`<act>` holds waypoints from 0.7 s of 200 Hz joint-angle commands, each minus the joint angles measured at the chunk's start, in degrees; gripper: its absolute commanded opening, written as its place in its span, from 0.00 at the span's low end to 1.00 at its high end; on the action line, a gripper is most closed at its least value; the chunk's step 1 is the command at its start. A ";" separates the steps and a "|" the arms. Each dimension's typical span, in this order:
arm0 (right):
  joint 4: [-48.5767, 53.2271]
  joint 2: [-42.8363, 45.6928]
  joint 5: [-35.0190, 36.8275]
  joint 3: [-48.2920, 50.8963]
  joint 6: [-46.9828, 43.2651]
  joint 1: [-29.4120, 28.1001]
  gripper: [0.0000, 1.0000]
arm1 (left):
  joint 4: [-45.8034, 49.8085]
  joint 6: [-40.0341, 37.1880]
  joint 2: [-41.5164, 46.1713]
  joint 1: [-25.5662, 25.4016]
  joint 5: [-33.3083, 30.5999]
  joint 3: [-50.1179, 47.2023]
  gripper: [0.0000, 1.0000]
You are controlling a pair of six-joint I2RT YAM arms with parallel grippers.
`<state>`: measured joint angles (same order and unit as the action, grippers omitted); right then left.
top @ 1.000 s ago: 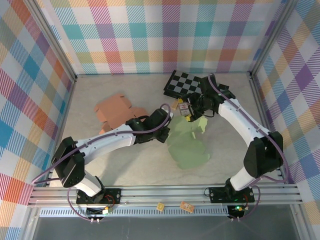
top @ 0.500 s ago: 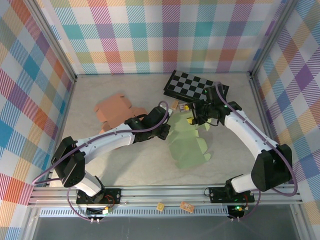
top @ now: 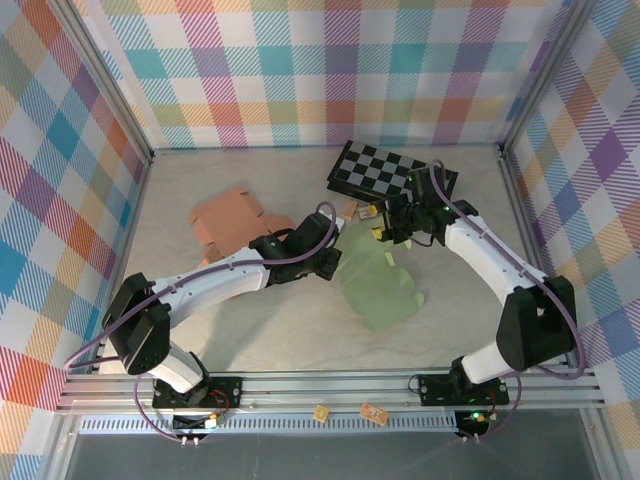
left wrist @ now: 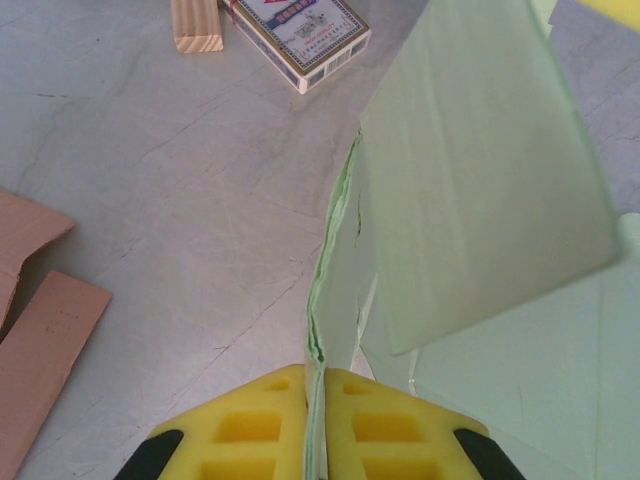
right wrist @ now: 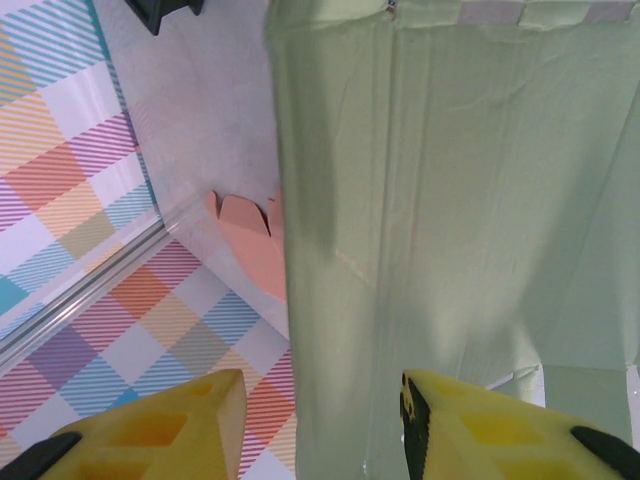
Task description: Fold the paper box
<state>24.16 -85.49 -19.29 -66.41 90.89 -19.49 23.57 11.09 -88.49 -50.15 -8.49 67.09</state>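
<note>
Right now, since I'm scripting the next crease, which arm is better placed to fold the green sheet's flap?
Probably the right. The left gripper is shut on an edge of the green sheet, holding it up; the right gripper is open at the sheet's far end, free to push.

Open tabletop front-centre between the arms and along the left wall: easy passage. Back-left corner is free too. Blockers: pink cardboard blank left of centre, checkerboard at the back, card pack and wooden block side by side beyond the green paper box sheet. Left arm lies diagonally across mid-table, and the raised flap walls off its right.
</note>
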 commanded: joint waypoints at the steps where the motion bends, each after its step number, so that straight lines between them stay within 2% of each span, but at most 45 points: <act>1: 0.29 -1.84 -2.06 -1.97 0.52 0.33 0.46 | -1.25 0.31 1.04 0.40 0.05 -0.56 0.00; 35: 0.35 -2.56 -1.80 -2.06 0.01 0.44 0.39 | -1.14 0.23 0.93 0.34 0.17 -0.39 0.00; 63: 0.31 -2.66 -1.53 -1.81 -0.01 0.43 0.29 | -0.92 0.19 0.67 0.40 0.24 -0.15 0.00; 109: -0.06 -1.92 -0.95 -0.82 0.46 0.46 0.05 | -0.30 0.76 0.93 0.48 -0.43 0.71 0.00; 123: -0.78 -0.98 0.04 -0.06 1.15 0.43 0.00 | 2.07 2.03 1.32 0.79 -0.08 2.98 0.25; 140: -1.50 -0.14 1.55 0.40 2.08 0.47 0.00 | 4.48 5.00 2.91 1.08 1.46 6.23 0.47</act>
<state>24.32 -87.59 -19.49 -66.72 91.07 -19.44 24.97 12.25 -88.47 -50.00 -8.43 68.34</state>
